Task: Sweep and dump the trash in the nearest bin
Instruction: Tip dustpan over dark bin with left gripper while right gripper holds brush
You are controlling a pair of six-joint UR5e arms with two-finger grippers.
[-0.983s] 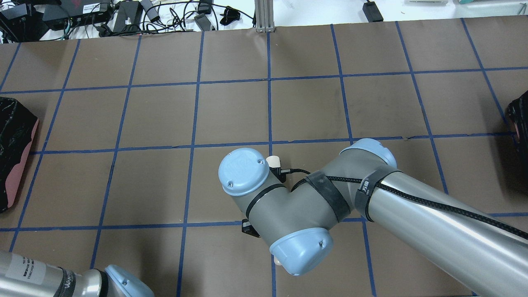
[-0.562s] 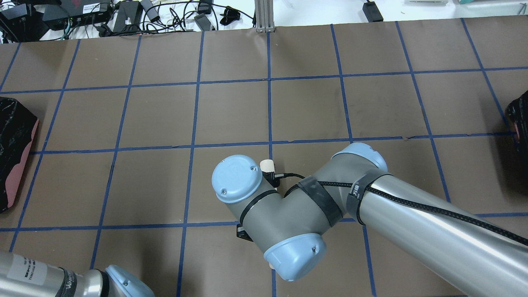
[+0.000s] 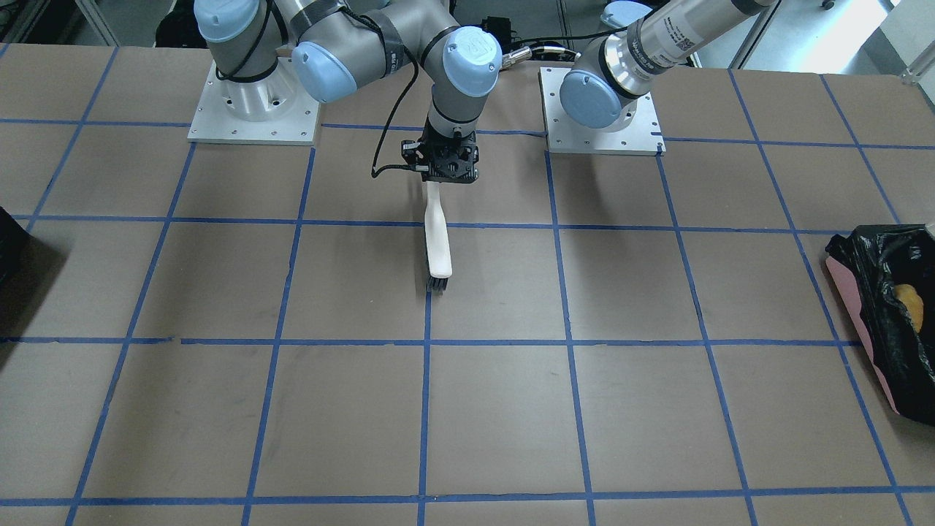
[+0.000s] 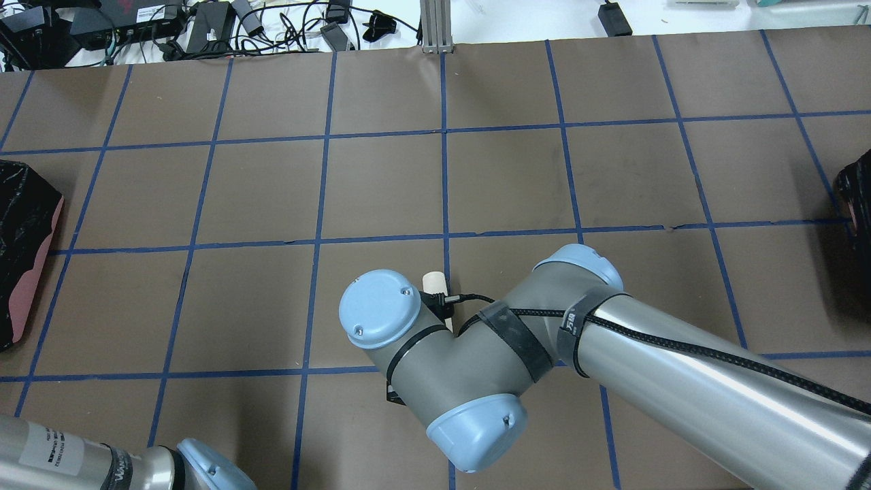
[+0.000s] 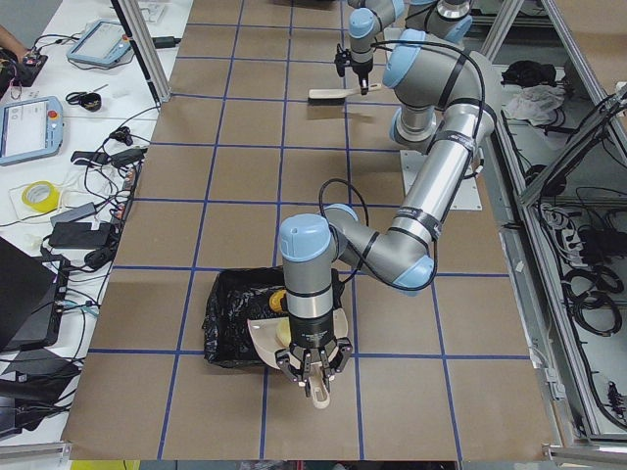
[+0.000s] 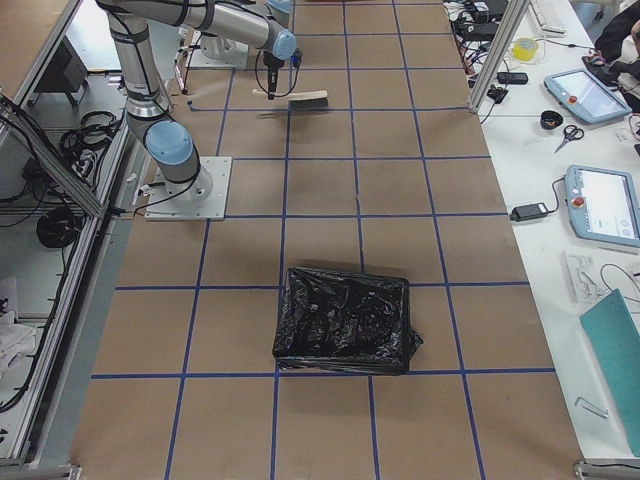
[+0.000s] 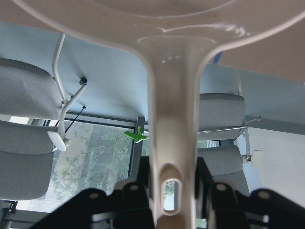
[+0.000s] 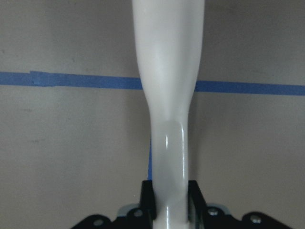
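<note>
My right gripper is shut on the handle of the white brush, whose bristles rest on the table near the middle. The right wrist view shows the handle between the jaws. My left gripper is shut on the handle of a white dustpan, held tipped over the pink-sided bin. The left wrist view shows that handle clamped. A yellow-orange lump lies inside the bin's black bag. Pale yellow trash shows on the dustpan.
The pink bin also shows at the left edge of the overhead view. A second black box stands at the table's other end. Blue tape lines grid the brown table. Cables and devices lie beyond the far edge.
My right arm has drawn back toward the robot's base and slightly left, taking the brush with it. The left arm has risen a little and tilted.
</note>
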